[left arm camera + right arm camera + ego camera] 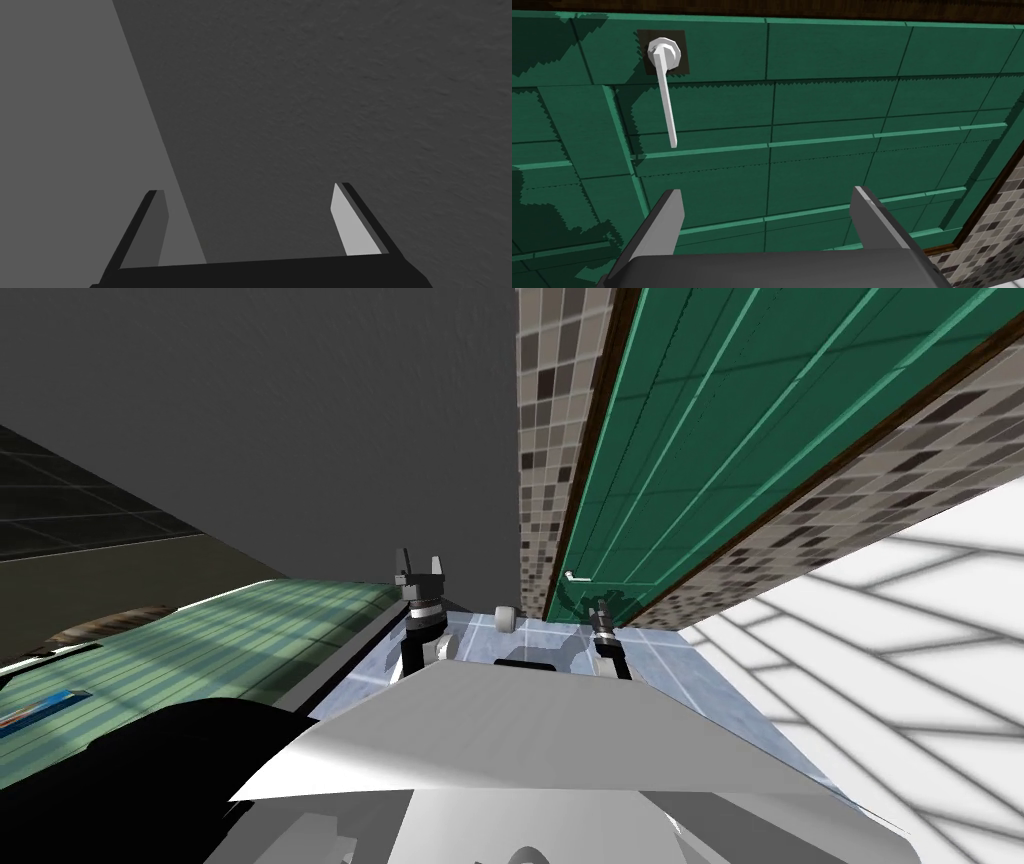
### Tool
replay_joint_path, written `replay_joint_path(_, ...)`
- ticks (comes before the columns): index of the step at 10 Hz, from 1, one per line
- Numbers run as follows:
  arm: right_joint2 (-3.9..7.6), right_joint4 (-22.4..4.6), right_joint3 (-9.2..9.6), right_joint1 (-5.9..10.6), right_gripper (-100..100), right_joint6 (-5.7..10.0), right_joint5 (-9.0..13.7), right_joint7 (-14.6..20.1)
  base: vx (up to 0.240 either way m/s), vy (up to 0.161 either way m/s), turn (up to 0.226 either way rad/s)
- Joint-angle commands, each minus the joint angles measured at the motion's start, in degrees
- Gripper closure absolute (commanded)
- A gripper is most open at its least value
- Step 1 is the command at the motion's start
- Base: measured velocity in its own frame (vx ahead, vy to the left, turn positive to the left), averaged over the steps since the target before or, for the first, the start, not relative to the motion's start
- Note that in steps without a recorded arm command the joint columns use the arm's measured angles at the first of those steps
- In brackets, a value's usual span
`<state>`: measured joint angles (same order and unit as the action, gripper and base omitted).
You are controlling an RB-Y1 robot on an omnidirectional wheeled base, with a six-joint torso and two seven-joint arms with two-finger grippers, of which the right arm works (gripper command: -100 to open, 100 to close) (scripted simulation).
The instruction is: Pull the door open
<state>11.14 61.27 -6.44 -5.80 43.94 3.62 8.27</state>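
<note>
Far left: a pale green striped surface (pixel 200 648) lies beside the robot.

Left gripper (pixel 420 563): held up ahead of the chest and well apart from the door. Its fingers (pixel 352 225) stand wide apart with nothing between them.

Centre: a strip of tiled wall (pixel 540 438) in brown and beige mosaic, edged by a dark brown frame (pixel 1007 175).

Door (pixel 720 438): green and panelled, set within that frame.

Handle (pixel 667 100): a thin white lever on a round hub, backed by a dark square plate (pixel 682 40). In the head view it sits near the door edge that adjoins the tiled strip. Its long axis runs flat along the door face, away from that edge. In the right wrist view the free end points toward the tip of one finger and stops short of it. It lies to that finger's side, not in the gap.

Right gripper (pixel 600 613): close in front of the door, near the handle but apart from it. Its fingers (pixel 662 225) are spread fully and grasp nothing.

Far right: a white wall (pixel 900 638) crossed by grey lines.
</note>
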Motion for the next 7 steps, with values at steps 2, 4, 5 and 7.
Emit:
replay_joint_path(2,0.81,-4.39,-0.43,1.90,-100,0.77,0.51,0.45,0.073,-0.042,0.170)
replay_joint_path(4,1.08,-7.06,-0.58,2.71,-100,1.20,0.69,0.57,0.054,-0.032,0.062)
replay_joint_path(5,1.36,-9.09,-0.74,3.51,-100,1.62,0.87,0.70,0.065,-0.032,0.141)
replay_joint_path(7,1.63,-11.39,-0.90,4.32,-100,2.05,1.05,0.83,0.054,-0.037,0.073)
